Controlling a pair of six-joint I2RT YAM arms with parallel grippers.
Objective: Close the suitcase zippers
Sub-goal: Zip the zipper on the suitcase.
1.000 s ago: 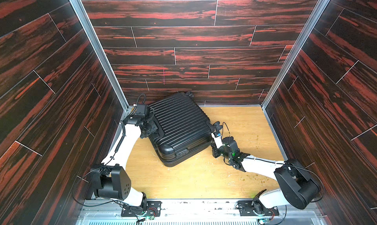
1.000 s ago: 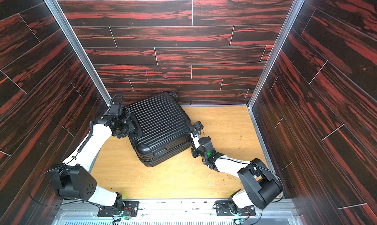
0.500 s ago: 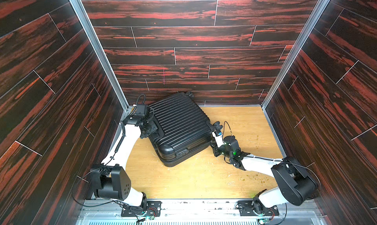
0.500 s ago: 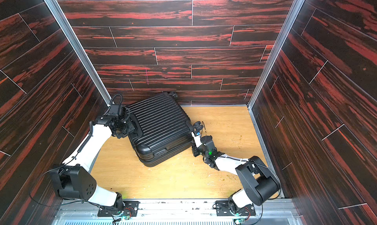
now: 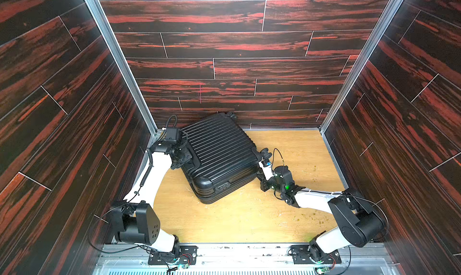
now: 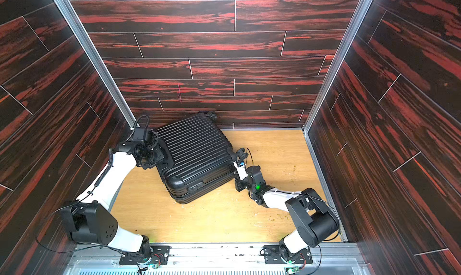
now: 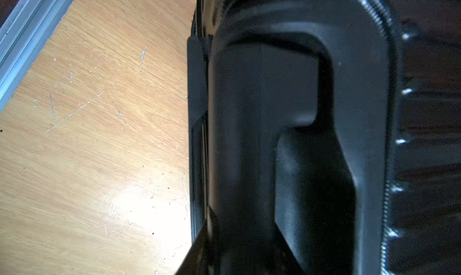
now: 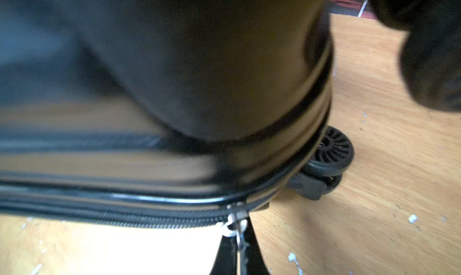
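Note:
The black ribbed suitcase (image 5: 219, 156) (image 6: 194, 156) lies flat and skewed on the wooden floor, shells together. My left gripper (image 5: 185, 159) (image 6: 156, 159) is at its left side; in the left wrist view its jaws (image 7: 244, 236) are shut around the black side handle (image 7: 262, 99), with zipper teeth (image 7: 385, 211) running beside it. At the suitcase's right corner, near a wheel (image 8: 329, 151), my right gripper (image 5: 261, 162) (image 6: 235, 163) (image 8: 237, 251) is shut on the small metal zipper pull (image 8: 237, 217), where the closed zipper track (image 8: 149, 217) ends.
Dark red wood-panel walls (image 5: 224, 61) box in the floor (image 5: 237, 219) on three sides. The suitcase's far corner wheel (image 5: 232, 116) is close to the back wall. A metal rail (image 5: 237, 256) carrying both arm bases runs along the front. Small flecks litter the floor at the right.
The right arm's elbow has shifted slightly to the left while its gripper stays at the suitcase's right corner. The suitcase and the left arm have not moved.

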